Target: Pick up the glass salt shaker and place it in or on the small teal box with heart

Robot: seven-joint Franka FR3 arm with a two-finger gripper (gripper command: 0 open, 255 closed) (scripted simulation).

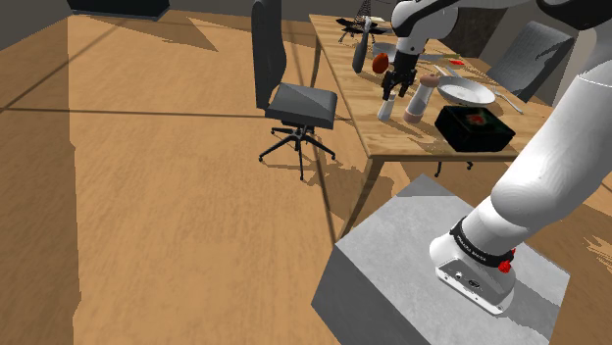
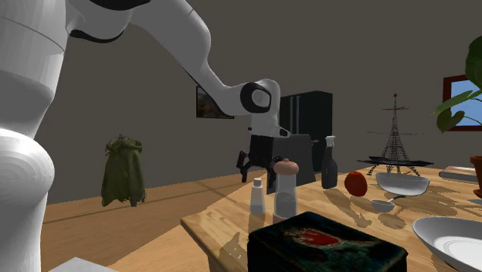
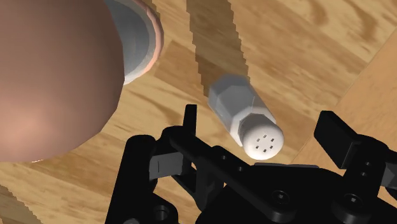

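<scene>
Box count is coming to one: a dark box (image 2: 324, 241) with a red heart on its top is sitting nearest in the second exterior view, at that view's six o'clock, on the wooden table (image 2: 220, 226). One white plate (image 2: 456, 239) is lying at the box's three o'clock.

Beyond them, two upright pieces are standing just beside each other. One is the white salt shaker (image 2: 257, 197), at the box's eleven o'clock. The other is a taller grinder (image 2: 286, 189) with a brown knob, at twelve.

Farther on, toward two o'clock, are sitting:
- one small grey dish (image 2: 381, 205)
- one red fruit (image 2: 355, 183)
- one dark bottle (image 2: 330, 164)
- one larger grey bowl (image 2: 402, 183)
- one wire tower model (image 2: 395, 139)

What the dish and bowl are holding cannot be told.

The black gripper (image 1: 398, 90) is hanging over the salt shaker, its two fingers (image 3: 337, 135) standing apart and touching nothing. In the wrist view the shaker's holed cap is showing between them.

One black office chair (image 1: 294, 103) is standing on the floor at the table's nine o'clock in the shoulder view.
</scene>
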